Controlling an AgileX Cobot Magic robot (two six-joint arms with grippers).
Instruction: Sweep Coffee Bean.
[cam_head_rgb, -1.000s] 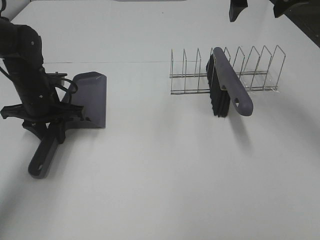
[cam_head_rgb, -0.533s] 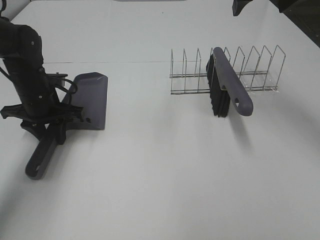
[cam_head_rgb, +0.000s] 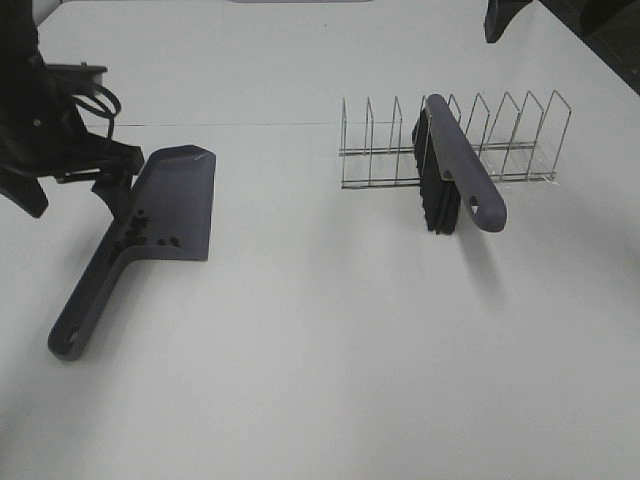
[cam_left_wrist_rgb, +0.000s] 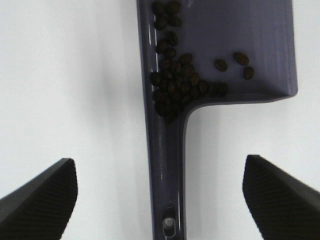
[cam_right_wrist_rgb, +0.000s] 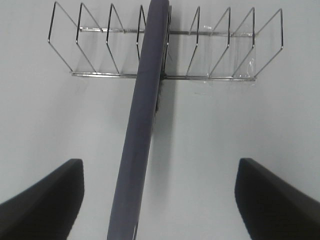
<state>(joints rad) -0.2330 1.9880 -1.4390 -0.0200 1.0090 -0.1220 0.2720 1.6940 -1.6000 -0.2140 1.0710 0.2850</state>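
1. Left gripper: spread wide, holding nothing, above the flat grey-purple plastic dustpan.
2. Right gripper: also spread, empty, over the long grey-purple brush with black bristles slotted in the thin wire rack.
3. Small dark oval coffee beans: heaped in the pan's corner by the handle.
4. Likely light, hard, prone to rolling; best moved via the pan handle, kept level.

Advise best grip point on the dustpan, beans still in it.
Grip the dustpan by its long handle, from above, jaws straddling its narrow width. It lies flat and bare; the coffee beans crowd the tray corner by the handle root, so stay down-handle and keep it level.
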